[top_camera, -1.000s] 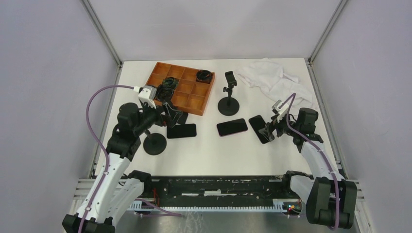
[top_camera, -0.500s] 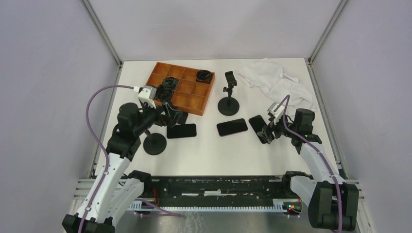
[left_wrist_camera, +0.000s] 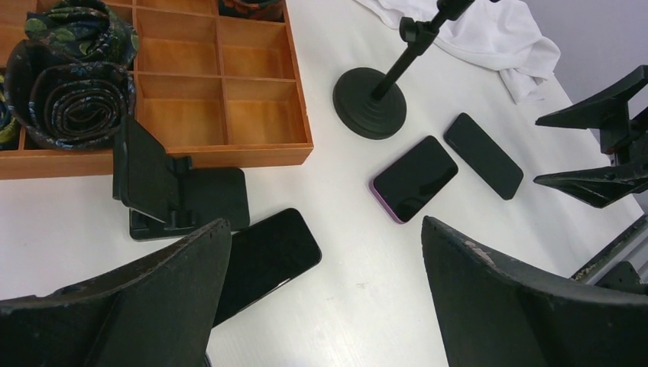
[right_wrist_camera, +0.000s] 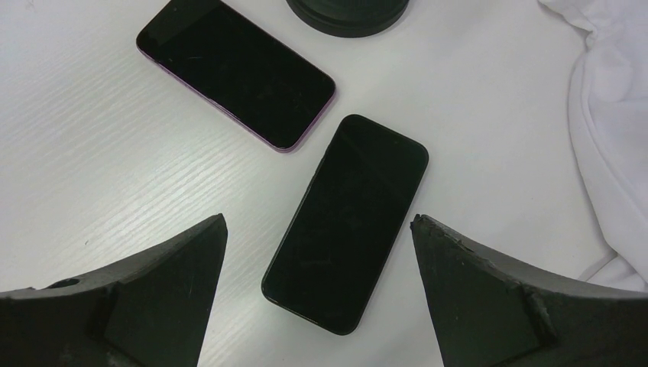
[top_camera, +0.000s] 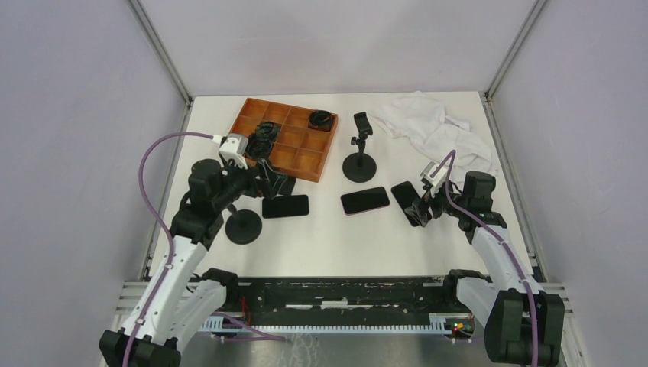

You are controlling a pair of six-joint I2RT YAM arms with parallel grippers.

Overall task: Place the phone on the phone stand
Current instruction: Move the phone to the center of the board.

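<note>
White bench [top_camera: 328, 245] carries a slim black phone [right_wrist_camera: 345, 224], glossy dark screen up, corners rounded, lying flat under the wide-spread right claw [right_wrist_camera: 319, 222], near the round-footed phone stand [top_camera: 359, 162], while the left claw [left_wrist_camera: 325, 223] gapes too.

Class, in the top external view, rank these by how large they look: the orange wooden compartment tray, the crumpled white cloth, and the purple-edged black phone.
1. Orange wooden compartment tray and crumpled white cloth: too alike to rank.
2. Purple-edged black phone: clearly smallest.

A robotics lab cell; bare grey walls [top_camera: 336, 46], aluminium frame rails [top_camera: 161, 53], white table [top_camera: 328, 245].
</note>
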